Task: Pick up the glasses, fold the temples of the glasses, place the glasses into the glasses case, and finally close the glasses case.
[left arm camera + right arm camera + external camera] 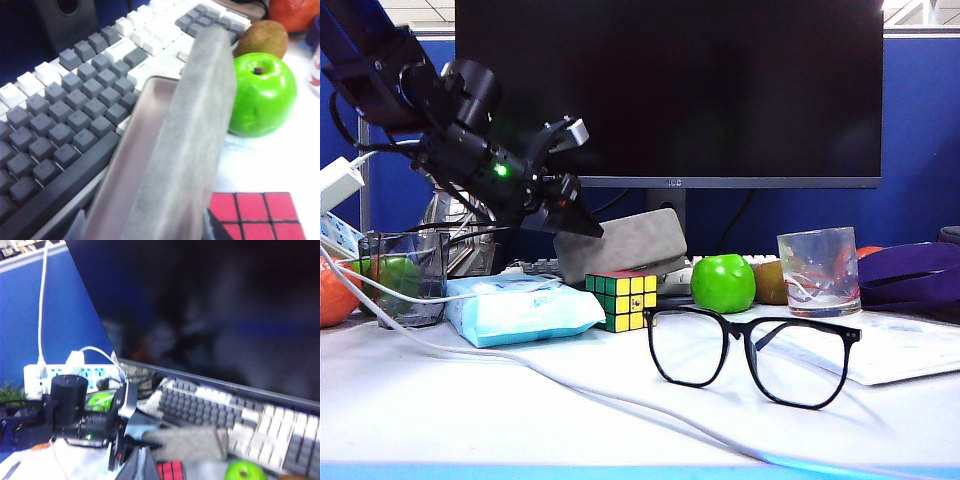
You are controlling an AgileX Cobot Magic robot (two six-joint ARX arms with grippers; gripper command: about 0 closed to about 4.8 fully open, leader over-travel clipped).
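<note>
Exterior view: your left gripper (570, 195) hangs left of centre, above the tissue pack (520, 308), with its tips at the left end of the glasses case (620, 243). The case sits far back, tilted up behind the Rubik's cube (622, 299). From here you cannot tell whether the jaws clamp the case or only flank it.

Left wrist view: the case (185, 150) fills the frame on edge, grey suede outside, silvery lining (137, 150) showing, so it reads as partly open. Both fingertips show at the bottom edge, either side of its near end. The jaws look spread wide around that end, grip unconfirmed.

The right gripper shows only its tips, at the bottom of its own view; judge it pressed together and empty. Its camera looks across at the left arm and the case (187, 444).

The glasses (752, 350) stand near and right of centre, resting on the table (470, 410), temples unfolded, well apart from both grippers. Untouched.

Containers:
- Case: what lining shows is bare; nothing in it.
- Drinking glass (819, 271), far right: looks empty.
- Dark cup (405, 277), far left: something green shows in or behind it, cannot tell which.

Risks, as you go on:
- The case leans between the keyboard (75, 105) and the cube. A loose or one-ended hold could let it twist, snap shut, or drop onto the keys.
- Swinging it out may knock the cube or the green apple (723, 283), which could roll toward the glasses.
- The white cable (560, 380) crosses the near table; a low pass could snag it and drag the frame.
</note>
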